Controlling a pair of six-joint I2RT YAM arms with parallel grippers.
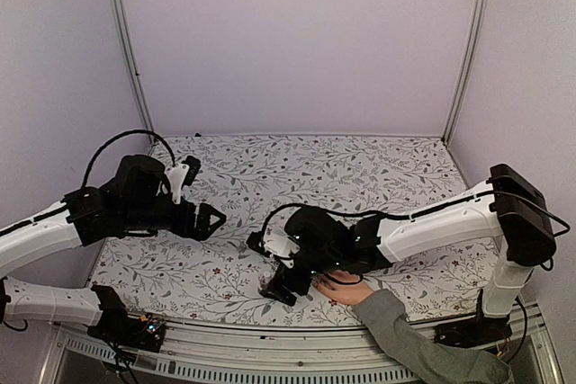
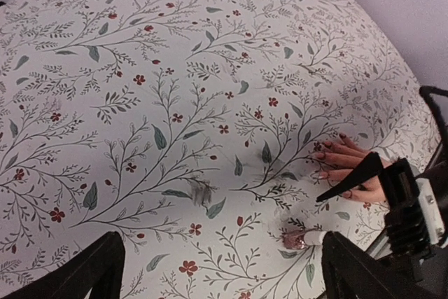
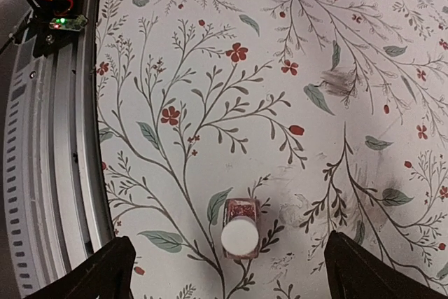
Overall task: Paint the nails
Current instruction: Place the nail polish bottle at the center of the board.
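A light-skinned hand (image 2: 350, 164) with a grey sleeve (image 1: 423, 343) lies flat on the flowered cloth near the front edge, fingers pointing left. Its nails (image 2: 320, 155) are tiny; some look dark red, one paler. A small glittery red polish bottle (image 3: 240, 227) with a white cap stands upright just left of the fingertips and also shows in the left wrist view (image 2: 302, 238). My right gripper (image 3: 238, 278) is open above the bottle, one jaw on each side, not touching. My left gripper (image 1: 211, 219) is open and empty, held over the cloth to the left.
The flowered cloth (image 1: 360, 177) has grey smudges (image 2: 201, 192). The metal front rail (image 3: 49, 173) with a lit circuit board (image 3: 59, 22) runs beside the bottle. My right arm (image 1: 432, 222) stretches across above the hand. White walls enclose the table.
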